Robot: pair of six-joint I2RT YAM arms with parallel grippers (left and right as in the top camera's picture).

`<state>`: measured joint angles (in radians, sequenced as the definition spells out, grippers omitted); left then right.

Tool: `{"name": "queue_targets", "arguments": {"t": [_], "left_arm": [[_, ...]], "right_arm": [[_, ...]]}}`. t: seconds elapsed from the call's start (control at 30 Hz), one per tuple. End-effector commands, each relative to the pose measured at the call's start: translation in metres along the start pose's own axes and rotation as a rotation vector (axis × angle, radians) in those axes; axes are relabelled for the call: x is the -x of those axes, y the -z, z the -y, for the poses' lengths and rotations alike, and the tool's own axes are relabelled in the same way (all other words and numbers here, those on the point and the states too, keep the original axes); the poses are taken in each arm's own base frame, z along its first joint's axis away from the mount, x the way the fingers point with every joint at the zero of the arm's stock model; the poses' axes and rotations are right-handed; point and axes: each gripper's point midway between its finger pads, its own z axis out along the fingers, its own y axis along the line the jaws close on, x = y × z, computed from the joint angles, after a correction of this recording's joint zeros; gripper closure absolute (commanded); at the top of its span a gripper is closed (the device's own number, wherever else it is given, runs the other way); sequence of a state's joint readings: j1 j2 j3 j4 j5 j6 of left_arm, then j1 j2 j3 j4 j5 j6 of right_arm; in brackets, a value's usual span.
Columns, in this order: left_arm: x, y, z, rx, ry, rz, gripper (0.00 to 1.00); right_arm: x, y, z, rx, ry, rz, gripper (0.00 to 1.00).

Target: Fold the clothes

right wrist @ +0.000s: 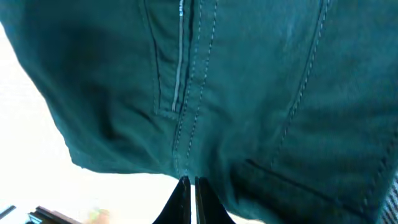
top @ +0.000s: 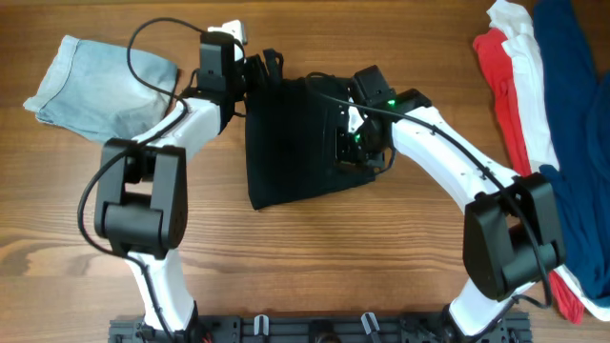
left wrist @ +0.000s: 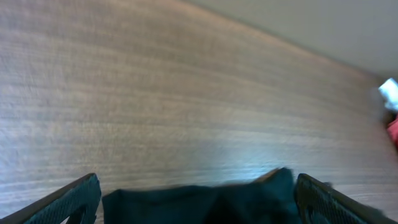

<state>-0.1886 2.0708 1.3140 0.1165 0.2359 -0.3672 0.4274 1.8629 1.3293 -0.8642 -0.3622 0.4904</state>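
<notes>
The left arm (top: 186, 129) and the right arm (top: 448, 157) are both built of smooth white link shells joined by chunky black cylindrical joint housings, with thin black cables (top: 131, 50) looping along them. A small green light (top: 358, 136) glows on the right arm's black wrist block. The left gripper's fingers (left wrist: 71, 200) are broad and black, and the right gripper's fingers (right wrist: 181, 200) are dark, thin and pointed.

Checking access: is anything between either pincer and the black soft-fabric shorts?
Nothing visible. The black soft-fabric shorts lie below the open left pincer, and the shut right pincer touches the cloth.
</notes>
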Motion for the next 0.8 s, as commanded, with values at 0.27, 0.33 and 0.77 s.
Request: {"name": "queue_targets", "arguments": {"t": [0.27, 0.33, 0.77], "left_arm": [[-0.092, -0.005, -0.03, 0.07, 0.077, -0.346, 0.11], [-0.119, 0.007, -0.04, 0.123, 0.114, -0.462, 0.18], [-0.229, 0.121, -0.057, 0.39, 0.308, -1.06, 0.19]], "right_arm": [[-0.001, -0.029, 0.03, -0.123, -0.066, -0.042, 0.96], [0.001, -0.034, 0.04, -0.17, -0.077, -0.038, 0.96], [0.054, -0.017, 0.105, -0.404, -0.159, 0.19, 0.96]]}}
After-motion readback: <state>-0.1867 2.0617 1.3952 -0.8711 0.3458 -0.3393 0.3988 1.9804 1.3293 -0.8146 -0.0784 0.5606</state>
